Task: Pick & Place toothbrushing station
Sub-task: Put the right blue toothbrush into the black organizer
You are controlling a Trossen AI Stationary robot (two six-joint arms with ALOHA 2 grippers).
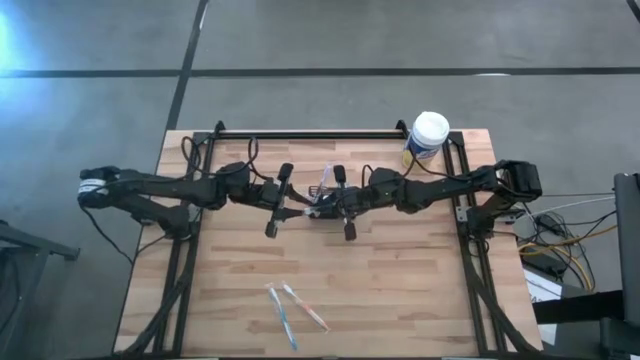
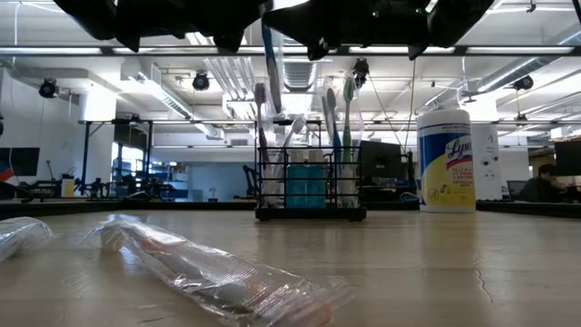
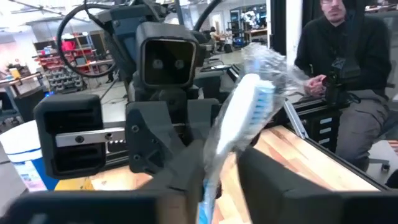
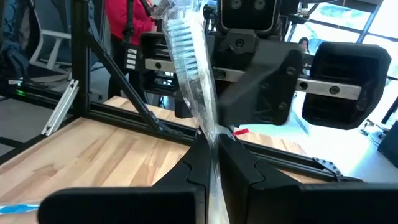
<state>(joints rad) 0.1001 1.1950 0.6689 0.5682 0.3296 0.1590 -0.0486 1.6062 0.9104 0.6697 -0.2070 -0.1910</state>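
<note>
The black wire-mesh holder (image 2: pixel 309 186) stands on its base at the table's middle with several toothbrushes upright in it; it also shows in the high view (image 1: pixel 322 208). My two grippers face each other just above it. My right gripper (image 4: pixel 212 146) is shut on a toothbrush in a clear wrapper (image 4: pixel 186 56). My left gripper (image 3: pixel 222 162) is a little open, one finger on either side of that toothbrush (image 3: pixel 239 112). A strip of table shows between the brush and one finger. In the low view the brush's lower end (image 2: pixel 270 54) hangs above the holder. My right gripper pinches the wrapped toothbrush's handle (image 4: pixel 211 134) between its two fingers, plastic wrapper included. The fingers come level from the table's right side and lie across the brush. The brush stands upright, head up, lifted clear above the holder.
A white-lidded canister with a yellow label (image 2: pixel 445 159) stands at the table's far right (image 1: pixel 428 135). Two wrapped toothbrushes (image 1: pixel 290 310) lie near the front edge, close to the low camera (image 2: pixel 209 272). A person (image 3: pixel 348 74) sits beyond the table.
</note>
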